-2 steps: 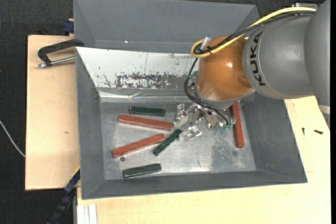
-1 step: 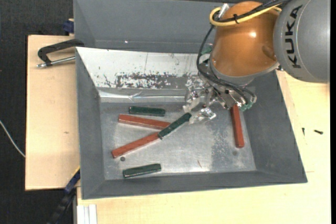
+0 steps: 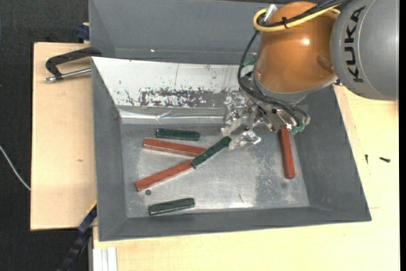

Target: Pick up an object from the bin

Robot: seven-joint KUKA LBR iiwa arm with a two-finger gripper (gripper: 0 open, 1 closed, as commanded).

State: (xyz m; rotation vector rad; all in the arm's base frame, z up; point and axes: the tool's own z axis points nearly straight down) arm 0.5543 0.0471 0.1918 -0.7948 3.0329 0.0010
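Observation:
My gripper (image 3: 244, 128) hangs low in the bin's right centre, under the arm's orange cover. A short dark green stick (image 3: 211, 153) lies slanted just left of and below it, its upper end reaching the gripper's metal parts. Whether it is gripped I cannot make out. The green stick's lower end meets a long red-brown stick (image 3: 163, 176) that runs down to the left. To the gripper's right, a red stick (image 3: 287, 154) lies nearly upright along the floor.
Another red stick (image 3: 171, 147) and a dark green stick (image 3: 177, 134) lie side by side left of centre. A third dark green stick (image 3: 171, 205) rests by the front wall. The bin's sloped walls rise on all sides.

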